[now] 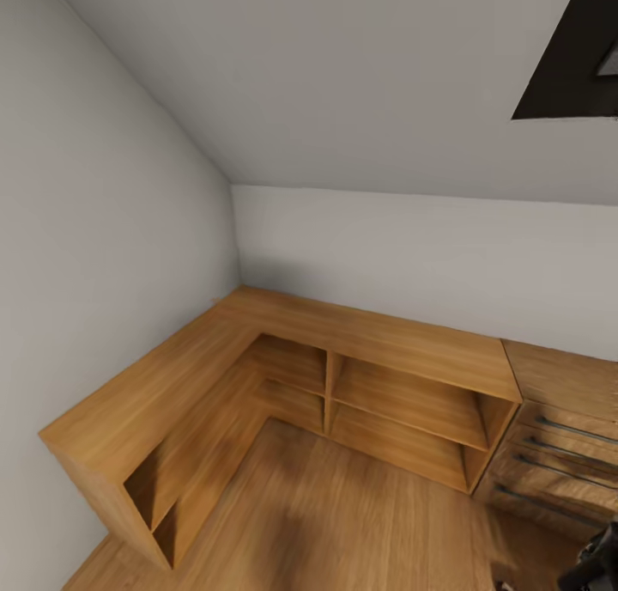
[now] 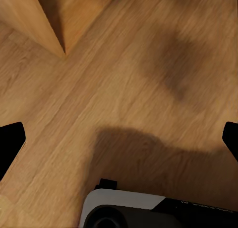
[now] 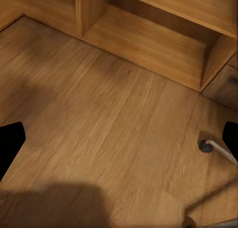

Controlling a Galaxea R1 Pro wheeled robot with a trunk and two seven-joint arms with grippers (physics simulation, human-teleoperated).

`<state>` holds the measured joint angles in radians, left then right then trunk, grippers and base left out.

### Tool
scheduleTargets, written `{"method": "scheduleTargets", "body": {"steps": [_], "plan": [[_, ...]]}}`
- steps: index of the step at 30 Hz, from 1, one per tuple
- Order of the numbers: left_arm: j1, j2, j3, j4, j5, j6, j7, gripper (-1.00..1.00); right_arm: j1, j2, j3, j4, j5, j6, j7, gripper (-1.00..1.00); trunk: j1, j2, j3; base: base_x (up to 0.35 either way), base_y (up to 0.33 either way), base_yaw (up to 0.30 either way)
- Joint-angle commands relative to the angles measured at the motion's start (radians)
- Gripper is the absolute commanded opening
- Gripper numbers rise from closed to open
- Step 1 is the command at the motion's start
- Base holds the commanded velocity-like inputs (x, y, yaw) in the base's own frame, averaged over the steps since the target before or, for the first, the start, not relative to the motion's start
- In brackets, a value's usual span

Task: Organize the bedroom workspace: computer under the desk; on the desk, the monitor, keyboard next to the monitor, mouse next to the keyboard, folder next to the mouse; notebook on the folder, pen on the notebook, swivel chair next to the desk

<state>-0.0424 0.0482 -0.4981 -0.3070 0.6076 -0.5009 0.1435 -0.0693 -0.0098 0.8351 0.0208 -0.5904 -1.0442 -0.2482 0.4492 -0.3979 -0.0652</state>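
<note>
Both claws hang spread and empty over the wood floor (image 2: 148,79), facing low corner shelving (image 1: 283,376). The desk things sit somewhere unseen, so the tidying looks hardly begun.

I see a low L-shaped wooden shelving unit (image 1: 283,350) in the corner, with open compartments. To its right stands a wooden drawer unit (image 1: 558,453) with metal handles. A dark-framed skylight (image 1: 575,54) sits in the ceiling.

Bedroom (image 1: 360,101): pale walls, sloped ceiling; swivel chair (image 3: 218,149) chrome leg, castor on floor.
</note>
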Motion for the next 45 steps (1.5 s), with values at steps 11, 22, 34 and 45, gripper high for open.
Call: {"method": "scheduleTargets", "body": {"steps": [11, 22, 34, 45], "plan": [[-0.001, 0.001, -0.008, -0.001, 0.003, -0.002, 0.008, 1.0, -0.001, 0.001, 0.009, 0.002, -0.003, 0.005, -0.004, 1.0, 0.001, -0.002, -0.002, 0.232, 0.246, -0.293], [-0.001, 0.001, -0.004, -0.001, 0.003, -0.002, 0.008, 1.0, -0.001, 0.001, 0.009, 0.002, -0.003, 0.006, -0.004, 1.0, 0.001, -0.002, -0.002, 0.099, 0.065, -0.298], [-0.001, 0.001, -0.004, -0.001, 0.003, -0.002, 0.008, 1.0, -0.001, 0.001, 0.009, 0.002, -0.003, 0.007, -0.004, 1.0, 0.001, -0.002, -0.002, 0.002, 0.001, -0.298], [-0.001, 0.001, -0.004, -0.001, 0.004, -0.002, 0.008, 1.0, -0.001, 0.001, 0.009, 0.002, -0.003, 0.007, -0.004, 1.0, 0.001, -0.002, -0.002, 0.0, 0.0, -0.298]]}}
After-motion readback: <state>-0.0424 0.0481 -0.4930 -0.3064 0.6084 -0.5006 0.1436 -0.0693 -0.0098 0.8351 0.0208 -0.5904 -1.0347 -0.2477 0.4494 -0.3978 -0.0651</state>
